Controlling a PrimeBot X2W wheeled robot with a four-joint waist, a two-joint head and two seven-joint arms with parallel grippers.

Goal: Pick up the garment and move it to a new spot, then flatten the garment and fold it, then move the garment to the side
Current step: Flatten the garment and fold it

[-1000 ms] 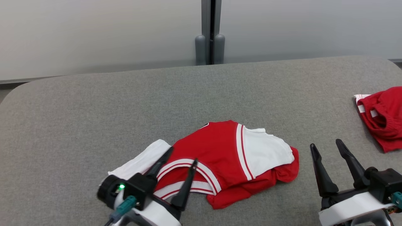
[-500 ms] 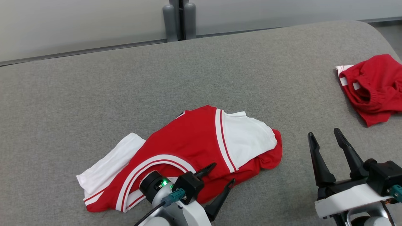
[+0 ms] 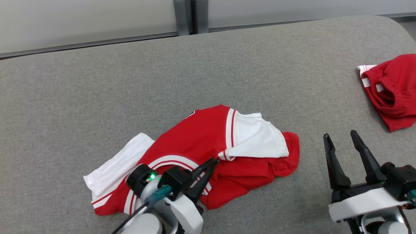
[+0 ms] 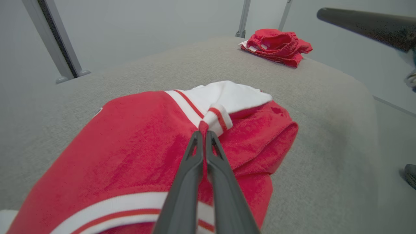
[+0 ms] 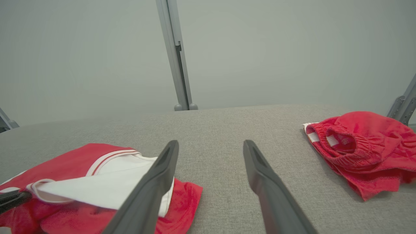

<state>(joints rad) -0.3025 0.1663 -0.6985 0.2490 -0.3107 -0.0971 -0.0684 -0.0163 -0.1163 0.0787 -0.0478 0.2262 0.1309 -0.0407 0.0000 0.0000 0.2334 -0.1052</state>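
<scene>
Lying crumpled front-centre, red-and-white jersey (image 3: 198, 139) on grey table (image 3: 97, 81) is pinched at striped sleeve cuff by L gripper (image 3: 213, 161), jaws shut on cloth. Lift slow & high so layers hang free, no dragging; R gripper (image 3: 339, 134) gapes idle nearby

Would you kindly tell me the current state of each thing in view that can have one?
shirt: rumpled, lying unfolded on the table, its striped sleeve hem pinched.
left claw: shut on the shirt's striped hem.
right claw: open, empty, apart from both garments.
shorts: bunched up at the table's right end, untouched.
</scene>
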